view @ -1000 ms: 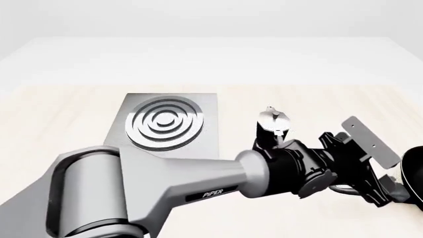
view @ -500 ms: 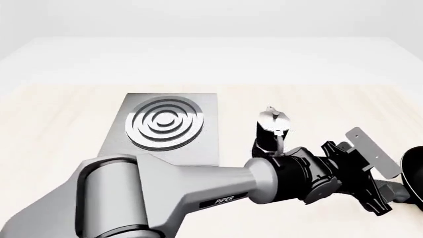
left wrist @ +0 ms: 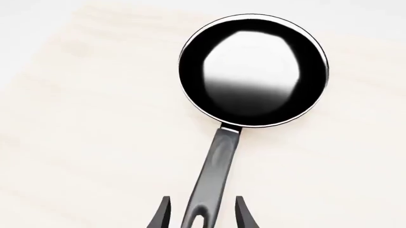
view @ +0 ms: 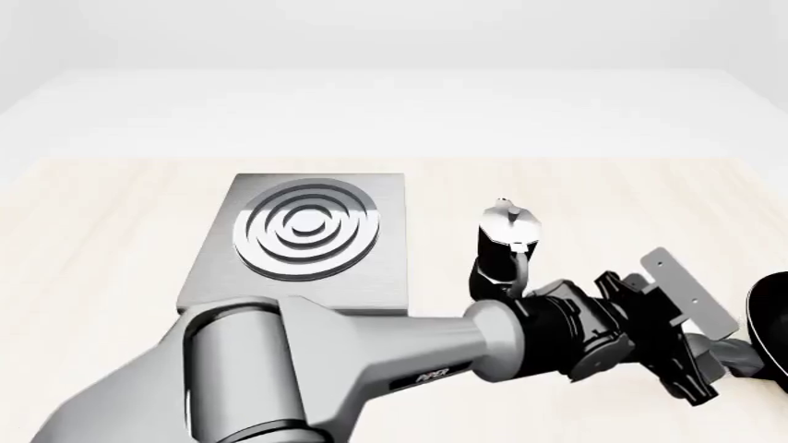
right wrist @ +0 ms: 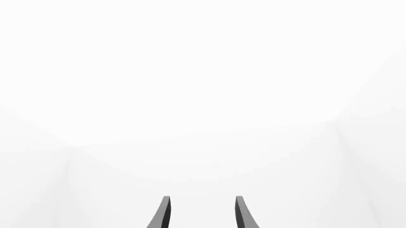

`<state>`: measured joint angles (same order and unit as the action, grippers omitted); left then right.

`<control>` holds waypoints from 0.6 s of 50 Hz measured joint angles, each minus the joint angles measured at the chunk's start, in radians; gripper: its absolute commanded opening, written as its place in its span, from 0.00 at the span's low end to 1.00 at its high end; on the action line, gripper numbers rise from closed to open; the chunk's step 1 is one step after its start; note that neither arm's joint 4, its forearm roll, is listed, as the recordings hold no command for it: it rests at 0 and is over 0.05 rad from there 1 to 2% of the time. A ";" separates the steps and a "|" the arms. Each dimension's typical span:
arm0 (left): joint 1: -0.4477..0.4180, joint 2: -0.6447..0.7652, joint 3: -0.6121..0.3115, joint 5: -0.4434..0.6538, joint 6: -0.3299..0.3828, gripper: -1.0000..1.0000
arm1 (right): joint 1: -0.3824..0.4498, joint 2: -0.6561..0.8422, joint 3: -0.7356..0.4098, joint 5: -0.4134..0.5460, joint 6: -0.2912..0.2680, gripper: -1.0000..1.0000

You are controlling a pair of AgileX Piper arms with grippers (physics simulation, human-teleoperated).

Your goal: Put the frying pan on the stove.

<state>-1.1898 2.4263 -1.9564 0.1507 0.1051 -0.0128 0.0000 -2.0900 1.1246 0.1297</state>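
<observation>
— Pale wooden table (view: 111,221); what writing is seen?
— "PiPER" on the left arm (view: 369,355), which hides the lower frame. Moka pot (view: 503,245) at centre.
— Left hand (left wrist: 201,216)?
— Spread astride the frying pan (left wrist: 254,71) handle, far right; stove (view: 304,238) left of centre. Right hand (right wrist: 201,213) is spread.

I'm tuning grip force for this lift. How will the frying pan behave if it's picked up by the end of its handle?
The frying pan will probably sag bowl-down, since the left tool straddles the handle's far end, away from the bowl. The handle looks smooth and glossy, so it may twist or slip. It looks rigid, so bending seems unlikely.
</observation>
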 measured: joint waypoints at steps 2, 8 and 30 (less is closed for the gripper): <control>0.000 0.005 -0.004 0.002 0.000 1.00 | 0.001 0.000 0.000 0.000 -0.001 1.00; -0.002 0.017 -0.013 0.008 -0.002 1.00 | 0.004 0.000 -0.001 0.001 -0.002 1.00; 0.009 0.065 -0.063 0.037 -0.002 1.00 | 0.011 0.000 -0.001 0.002 -0.009 1.00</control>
<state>-1.1803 2.4909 -2.0197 0.1879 0.1035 -0.0015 0.0001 -2.0915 1.1265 0.1205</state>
